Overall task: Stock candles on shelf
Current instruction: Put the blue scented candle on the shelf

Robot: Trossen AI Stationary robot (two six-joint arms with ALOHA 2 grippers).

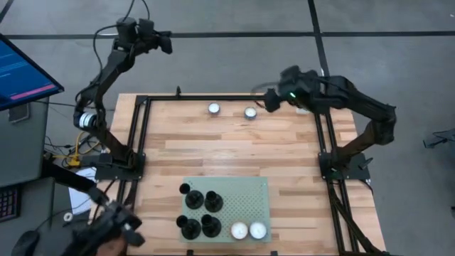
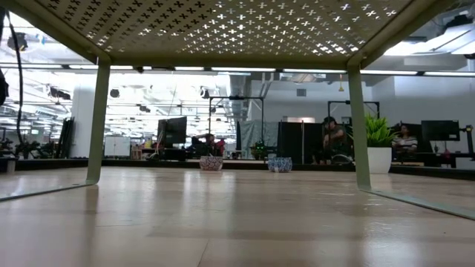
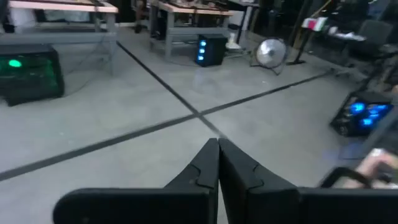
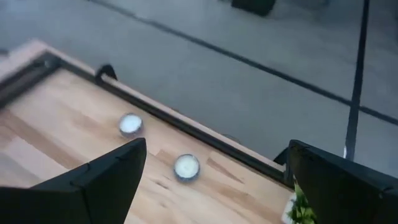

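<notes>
High view, two candles (image 1: 247,230) on shelf (image 1: 249,195), two more (image 1: 214,109) far across counter (image 1: 234,153) — right pincer (image 1: 270,99) spread beside them, left pincer (image 1: 168,41) pressed together beyond counter's edge.

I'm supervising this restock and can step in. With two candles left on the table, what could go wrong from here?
The nearer candle sits by the table's far edge rail; a nudge from the open right gripper could roll it off. The shelf already holds black pieces and two candles, so free room is limited.
</notes>
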